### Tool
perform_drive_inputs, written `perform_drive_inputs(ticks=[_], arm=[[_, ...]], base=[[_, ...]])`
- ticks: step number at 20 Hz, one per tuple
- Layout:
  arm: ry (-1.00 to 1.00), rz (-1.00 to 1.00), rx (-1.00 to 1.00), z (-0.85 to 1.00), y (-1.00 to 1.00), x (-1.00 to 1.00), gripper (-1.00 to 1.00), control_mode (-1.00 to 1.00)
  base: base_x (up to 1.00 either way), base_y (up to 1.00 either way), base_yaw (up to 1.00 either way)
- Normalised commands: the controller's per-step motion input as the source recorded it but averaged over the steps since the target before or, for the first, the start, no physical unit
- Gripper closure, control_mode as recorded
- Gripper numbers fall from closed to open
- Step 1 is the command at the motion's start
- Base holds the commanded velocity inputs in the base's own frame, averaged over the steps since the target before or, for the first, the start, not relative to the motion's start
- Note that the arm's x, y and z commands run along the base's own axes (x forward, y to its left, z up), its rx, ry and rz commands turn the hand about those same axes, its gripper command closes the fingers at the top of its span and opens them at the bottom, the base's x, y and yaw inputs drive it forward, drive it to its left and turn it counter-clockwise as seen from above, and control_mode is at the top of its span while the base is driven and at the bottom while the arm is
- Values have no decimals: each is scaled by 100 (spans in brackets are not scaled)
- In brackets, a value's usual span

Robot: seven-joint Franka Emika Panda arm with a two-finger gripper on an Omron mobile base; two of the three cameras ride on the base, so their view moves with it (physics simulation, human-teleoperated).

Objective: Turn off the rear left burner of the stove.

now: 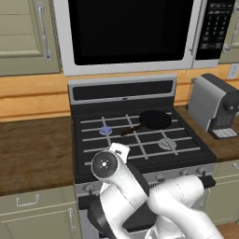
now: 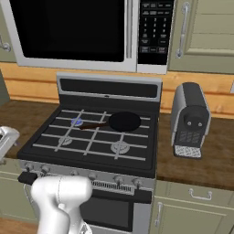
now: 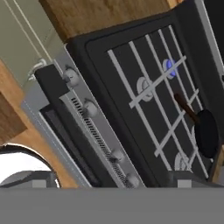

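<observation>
The stove [image 1: 140, 161] [image 2: 91, 157] [image 3: 100, 57] has a black cooktop under pale grey grates. Its rear left burner [image 1: 105, 130] [image 2: 77, 122] [image 3: 170, 68] glows blue. A row of small round knobs [image 1: 88, 188] [image 2: 45, 169] [image 3: 71, 76] runs along the front panel. My arm is folded in front of the stove, with the hand above its front left corner. In the hand view my gripper [image 3: 113, 179] looks down over the knobs from some way off. Its two dark tips sit far apart, open, with nothing between them.
A black frying pan [image 1: 155, 120] [image 2: 124, 121] [image 3: 206, 133] rests on the rear right burner, handle pointing at the lit one. A grey coffee machine [image 1: 212, 105] [image 2: 189, 116] stands on the right counter. A black-doored microwave [image 1: 130, 32] [image 2: 77, 32] hangs above.
</observation>
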Motion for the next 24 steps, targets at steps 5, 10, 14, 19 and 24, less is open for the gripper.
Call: perform_drive_inputs(ticks=[5, 10, 14, 19, 24], arm=[[-19, 20, -1, -90, 63, 0, -100, -100], [-35, 5, 2, -56, 16, 0, -100, -100], [-39, 0, 7, -41, 0, 0, -100, -100], [-29, 0, 7, -28, -1, 7, -100, -100], [-15, 0, -4, -33, -6, 32, -100, -100]], base=[[0, 0, 0], [0, 0, 0], [0, 0, 0], [0, 0, 0], [0, 0, 0]])
